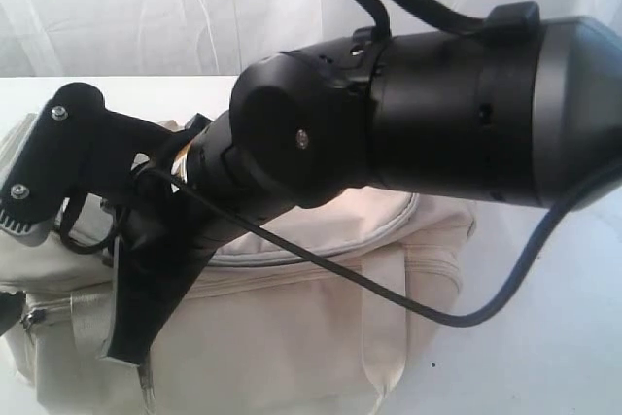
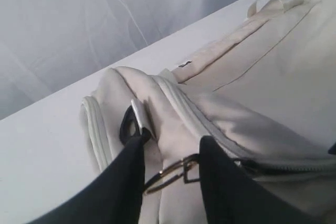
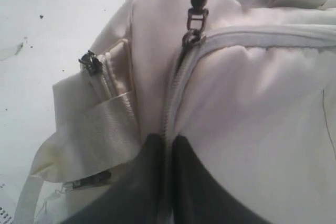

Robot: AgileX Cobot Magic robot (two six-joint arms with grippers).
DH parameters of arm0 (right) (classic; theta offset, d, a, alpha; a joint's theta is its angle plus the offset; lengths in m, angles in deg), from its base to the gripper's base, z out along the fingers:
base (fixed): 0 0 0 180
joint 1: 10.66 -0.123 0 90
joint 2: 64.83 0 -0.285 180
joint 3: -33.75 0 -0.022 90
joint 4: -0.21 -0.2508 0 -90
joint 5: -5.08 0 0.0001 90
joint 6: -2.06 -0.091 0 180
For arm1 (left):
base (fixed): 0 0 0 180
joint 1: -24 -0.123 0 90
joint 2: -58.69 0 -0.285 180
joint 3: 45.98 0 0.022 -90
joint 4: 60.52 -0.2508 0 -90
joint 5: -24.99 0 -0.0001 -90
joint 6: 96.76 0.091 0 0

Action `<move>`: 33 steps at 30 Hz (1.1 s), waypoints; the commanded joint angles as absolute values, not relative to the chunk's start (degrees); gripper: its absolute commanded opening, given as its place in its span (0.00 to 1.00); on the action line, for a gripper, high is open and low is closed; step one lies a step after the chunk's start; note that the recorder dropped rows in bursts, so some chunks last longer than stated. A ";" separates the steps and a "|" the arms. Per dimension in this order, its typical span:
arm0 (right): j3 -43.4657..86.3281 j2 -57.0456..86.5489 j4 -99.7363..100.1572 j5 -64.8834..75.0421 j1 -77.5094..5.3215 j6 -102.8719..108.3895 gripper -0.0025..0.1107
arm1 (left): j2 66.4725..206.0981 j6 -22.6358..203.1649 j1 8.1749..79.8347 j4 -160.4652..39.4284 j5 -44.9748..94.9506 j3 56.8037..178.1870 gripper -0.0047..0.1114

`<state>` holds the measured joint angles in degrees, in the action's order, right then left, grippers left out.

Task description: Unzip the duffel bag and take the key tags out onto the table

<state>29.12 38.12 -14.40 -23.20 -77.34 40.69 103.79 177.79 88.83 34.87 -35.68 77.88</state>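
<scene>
Bag [image 1: 321, 337] on table [image 1: 544, 337], zip [image 3: 176, 77] shut where I can see it, contents hidden.
Left gripper [image 2: 173, 140]: jaws about half apart, clamped on the zip's metal pull, with its ring [image 2: 173, 174] between the fingers. Right gripper [image 3: 167, 142]: jaws closed to a slit right on the zip line, apart from the slider [image 3: 191, 38]. I can't tell if they pinch anything. An arm [image 1: 437, 114] blocks most of my exterior view.
</scene>
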 commanded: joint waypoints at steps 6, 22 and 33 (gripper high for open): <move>29.13 37.96 -14.94 -28.37 -77.52 38.95 0.02 | 112.62 168.62 71.97 21.21 -25.87 77.64 0.04; 29.13 37.96 -14.94 -29.16 -77.52 37.75 0.02 | 139.43 161.23 36.41 7.71 15.31 103.58 0.04; 29.13 37.96 -14.94 -30.87 -77.52 35.98 0.02 | 144.92 159.34 32.13 7.81 37.54 112.74 0.04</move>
<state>29.12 38.15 -14.40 -27.73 -77.34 36.84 146.45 161.57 34.17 7.38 28.05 111.15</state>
